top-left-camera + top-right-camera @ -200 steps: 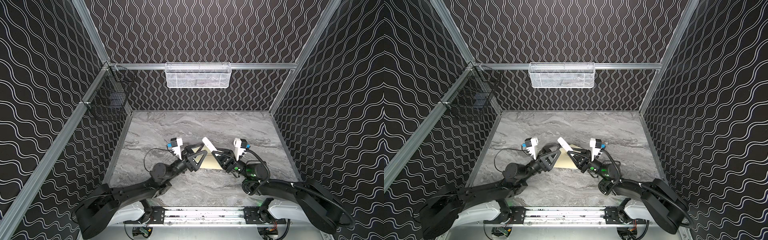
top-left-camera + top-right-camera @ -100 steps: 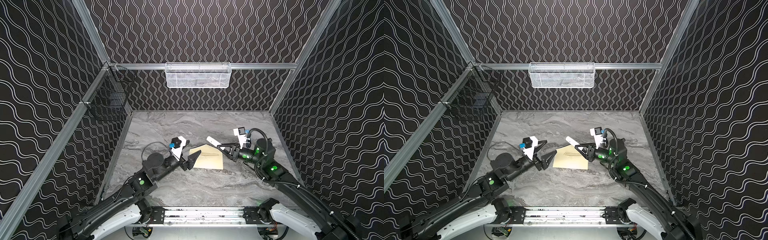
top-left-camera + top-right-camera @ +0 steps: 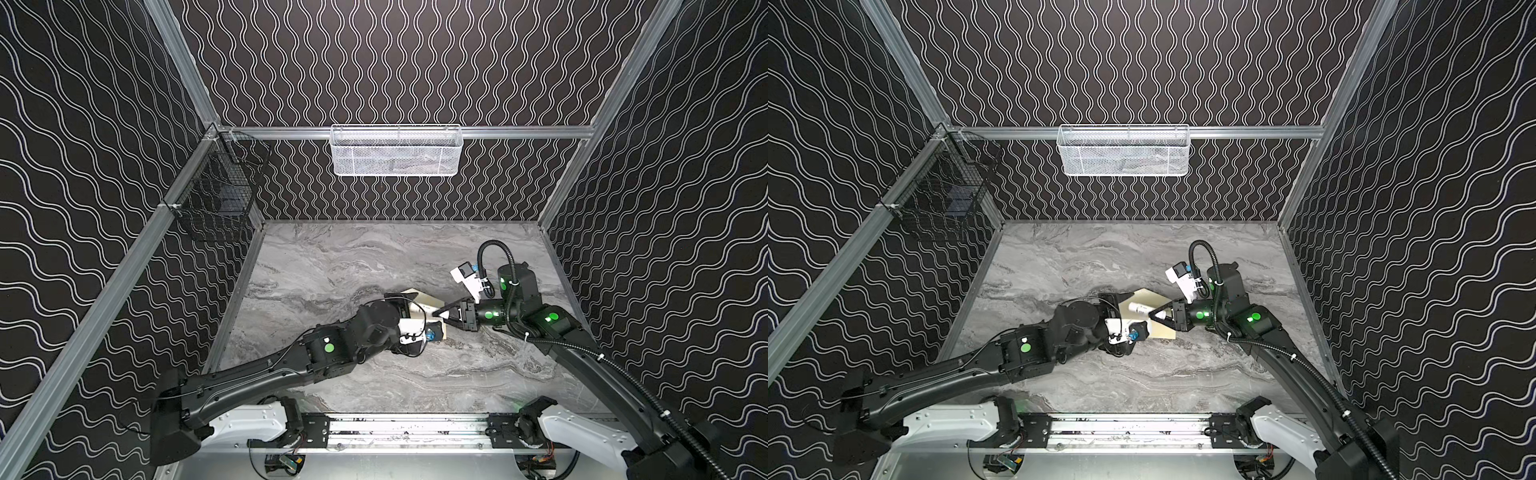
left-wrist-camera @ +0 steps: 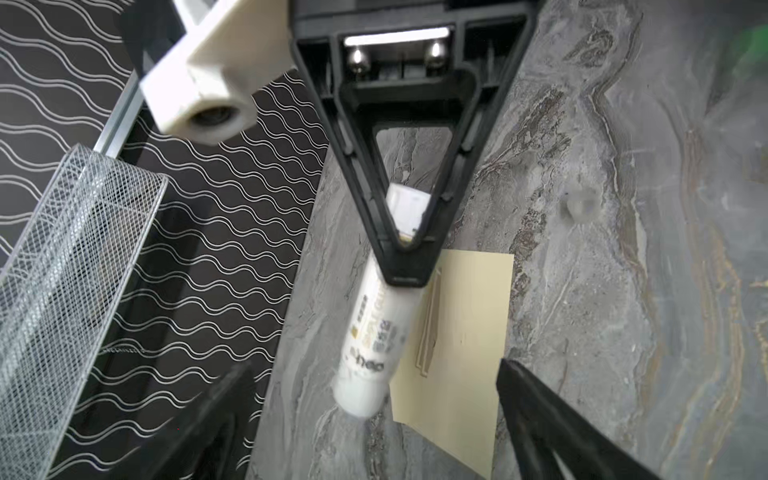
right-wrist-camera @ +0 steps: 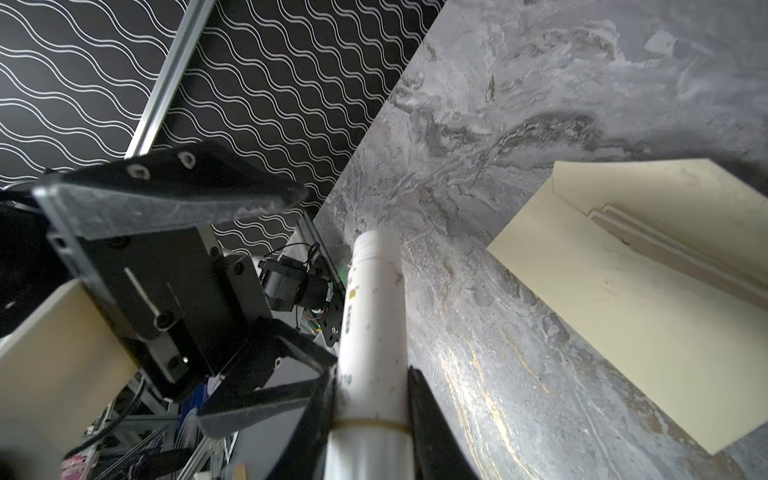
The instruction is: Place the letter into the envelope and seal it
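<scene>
Top views, both, versus half a second back: across the grey marble-look tabletop [image 3: 332, 266], long black left arm [image 3: 266, 370] no longer parked off the paper's left edge, now reached in to meet the black right arm [image 3: 569, 332], wrist hiding much of the paper. Right side: little shift. Long pale cream paper envelope [image 5: 623, 332] flat on the tabletop mid-field, pointed flap [image 3: 1144, 296] apparently open toward the back wall. Right gripper [image 5: 370, 390] pinching the base of a small white cylindrical glue stick [image 4: 374, 332], same hold as before, stick slanting above the envelope. Left gripper [image 4: 374, 363] spread wide, fingers [image 4: 540, 399] either side of the stick's free end; no contact visible, depth unclear. Reads as lining up to pull the cap, so sealing stage, glue not yet on the flap. Tan bordered letter not visible as such; thin stepped tan edges [image 5: 665, 253] along the envelope's fold possibly it, tucked in; can't confirm. Around: white mesh basket [image 3: 395, 151] on the back rail, black wire basket [image 3: 216, 195] on the left wall, both well apart from the work. In the way: only the two grippers and the stick themselves, crowded over the flap area; need to clear the left wrist before any fold-down.
</scene>
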